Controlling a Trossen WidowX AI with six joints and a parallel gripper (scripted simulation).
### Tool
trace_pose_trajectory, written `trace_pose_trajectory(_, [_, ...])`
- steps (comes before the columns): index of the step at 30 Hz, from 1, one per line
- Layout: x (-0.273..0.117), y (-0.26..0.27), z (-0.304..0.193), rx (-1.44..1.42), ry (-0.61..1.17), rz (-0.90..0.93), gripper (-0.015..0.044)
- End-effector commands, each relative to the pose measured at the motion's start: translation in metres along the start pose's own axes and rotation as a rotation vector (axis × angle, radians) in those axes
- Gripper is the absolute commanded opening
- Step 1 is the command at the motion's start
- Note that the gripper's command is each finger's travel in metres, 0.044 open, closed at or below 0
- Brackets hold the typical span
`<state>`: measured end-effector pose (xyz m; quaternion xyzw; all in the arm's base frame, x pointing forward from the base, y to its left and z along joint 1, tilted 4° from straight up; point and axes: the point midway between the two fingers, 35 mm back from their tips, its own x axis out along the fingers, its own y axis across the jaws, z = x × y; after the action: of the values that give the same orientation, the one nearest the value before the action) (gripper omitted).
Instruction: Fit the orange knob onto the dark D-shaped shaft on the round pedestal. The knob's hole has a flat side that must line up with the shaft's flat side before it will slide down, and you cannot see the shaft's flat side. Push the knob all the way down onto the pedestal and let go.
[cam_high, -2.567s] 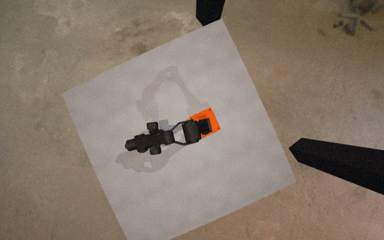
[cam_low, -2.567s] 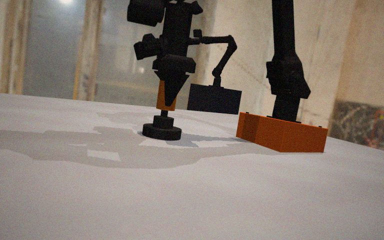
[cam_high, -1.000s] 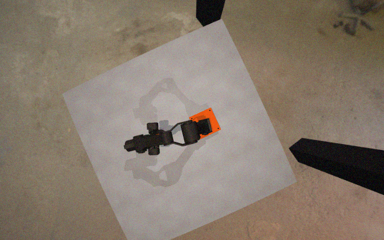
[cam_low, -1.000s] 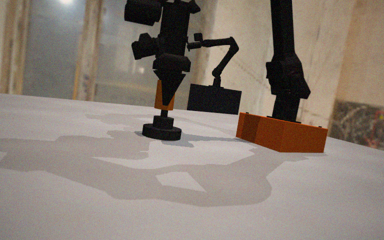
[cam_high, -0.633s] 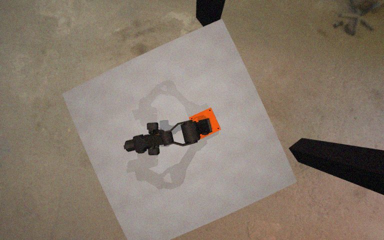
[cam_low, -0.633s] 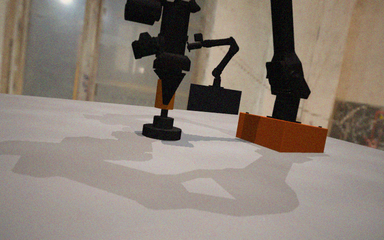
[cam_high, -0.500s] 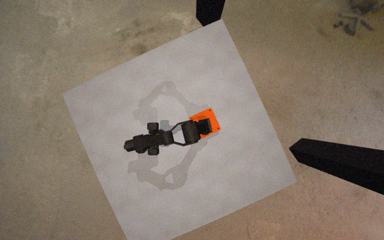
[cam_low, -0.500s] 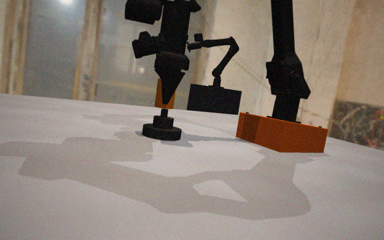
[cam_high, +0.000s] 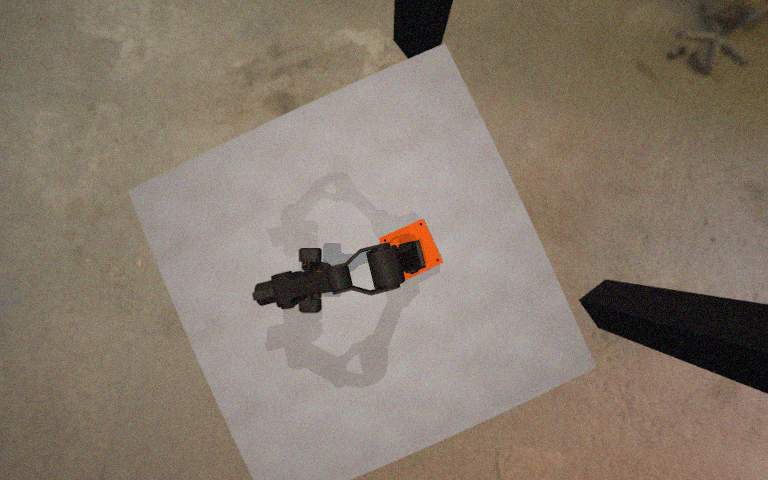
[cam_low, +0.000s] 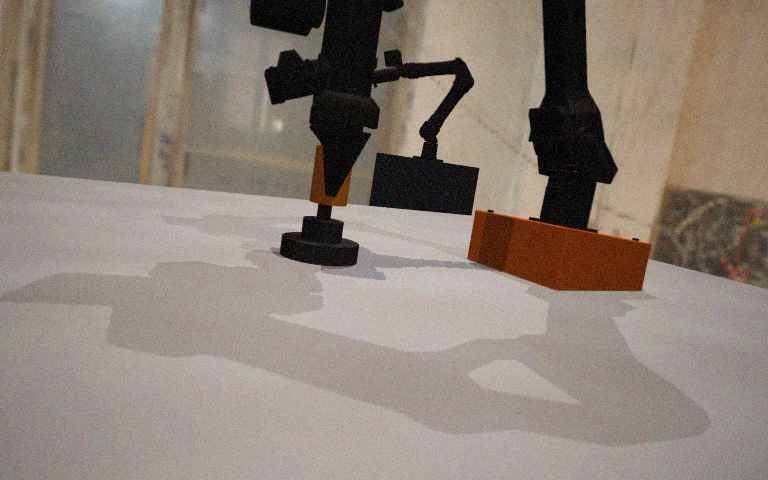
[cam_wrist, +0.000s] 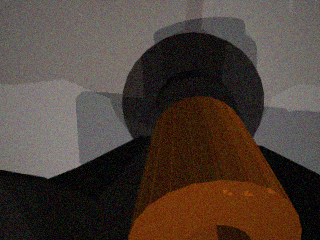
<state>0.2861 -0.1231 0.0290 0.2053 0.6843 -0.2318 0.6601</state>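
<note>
Pale desk (cam_high: 453, 339) (cam_low: 198, 418) (cam_wrist: 35, 130): robot gripper (cam_low: 334, 189), fingers part-open, pinches orange knob (cam_low: 318, 175) (cam_wrist: 200, 150) above round black pedestal (cam_low: 318, 250) (cam_wrist: 140, 95), knob's lower end at dark shaft (cam_low: 323, 212), gap visible beneath.

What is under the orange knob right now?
Below the orange knob, a short length of dark shaft shows above the round pedestal. The shaft's tip, any part inside the knob and its flat side are hidden.
</note>
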Motion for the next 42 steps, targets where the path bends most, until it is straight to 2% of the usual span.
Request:
trace_pose_trajectory(1, [0.000, 0.000, 0.001, 0.006, -0.001, -0.001, 0.0000])
trace_pose_trajectory(30, [0.003, 0.001, 0.003, -0.051, -0.001, -0.001, 0.0000])
trace_pose_trajectory(42, [0.011, 0.000, 0.001, 0.026, -0.001, -0.001, 0.0000])
